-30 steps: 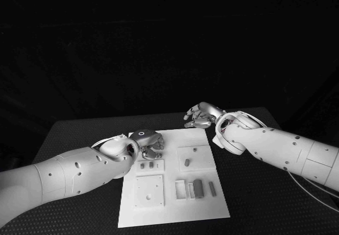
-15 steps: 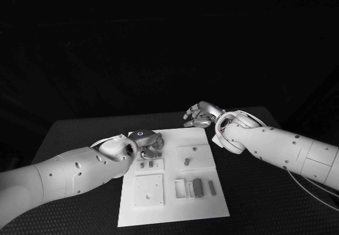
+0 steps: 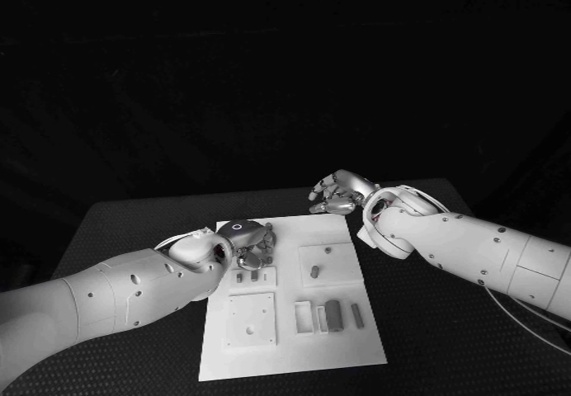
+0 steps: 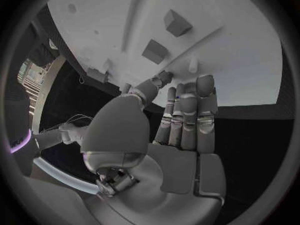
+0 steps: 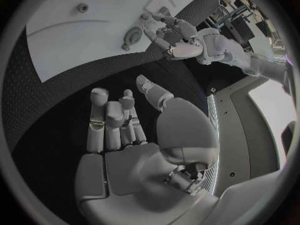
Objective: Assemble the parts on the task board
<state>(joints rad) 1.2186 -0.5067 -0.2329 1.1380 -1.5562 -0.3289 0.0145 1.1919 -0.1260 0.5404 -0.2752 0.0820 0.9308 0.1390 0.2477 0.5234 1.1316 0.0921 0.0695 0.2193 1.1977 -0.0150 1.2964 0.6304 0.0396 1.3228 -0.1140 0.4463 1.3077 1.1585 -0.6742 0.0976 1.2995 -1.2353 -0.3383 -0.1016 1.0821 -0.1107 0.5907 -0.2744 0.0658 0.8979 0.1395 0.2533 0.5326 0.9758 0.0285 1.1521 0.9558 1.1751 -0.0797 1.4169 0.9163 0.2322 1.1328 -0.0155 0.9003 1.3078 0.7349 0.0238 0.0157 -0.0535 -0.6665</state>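
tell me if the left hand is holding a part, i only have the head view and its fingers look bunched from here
Observer: No. The left wrist view shows the left hand with a bare palm and curled fingers, nothing between them.
Operator: and the right one
Observer: The right hand holds nothing either. Its fingers are curled over the black table, short of the task board.
Operator: whats under the left fingertips
Observer: The edge of the task board. The nearest small block stands clear of them.
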